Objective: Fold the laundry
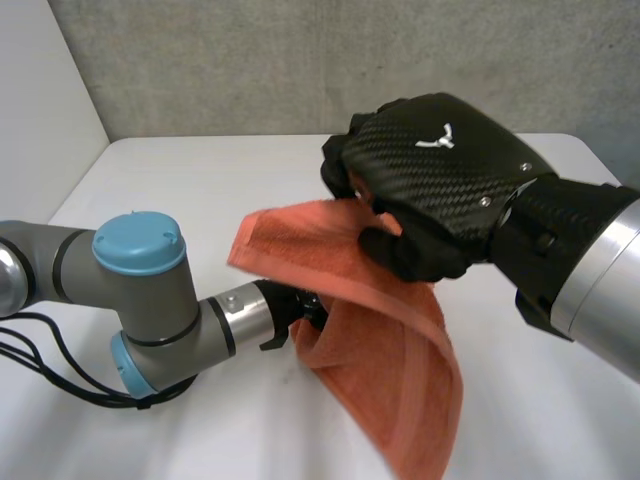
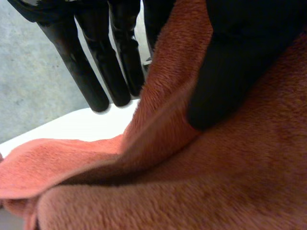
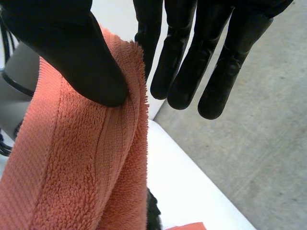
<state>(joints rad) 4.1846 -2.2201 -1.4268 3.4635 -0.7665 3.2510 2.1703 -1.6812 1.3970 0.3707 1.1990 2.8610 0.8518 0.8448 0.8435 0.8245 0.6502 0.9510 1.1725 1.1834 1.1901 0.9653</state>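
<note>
The orange terry-cloth towel (image 1: 395,350) hangs lifted over the middle of the white worktop (image 1: 190,180), its upper edge pinched between the thumb and straight fingers of the right hand (image 1: 440,170), while the left hand (image 2: 225,72) nips a lower fold, thumb against fingers.

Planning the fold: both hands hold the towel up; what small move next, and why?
Probably draw the hands apart: the right hand and left hand pinch the orange towel close together, so it hangs bunched over the table.
</note>
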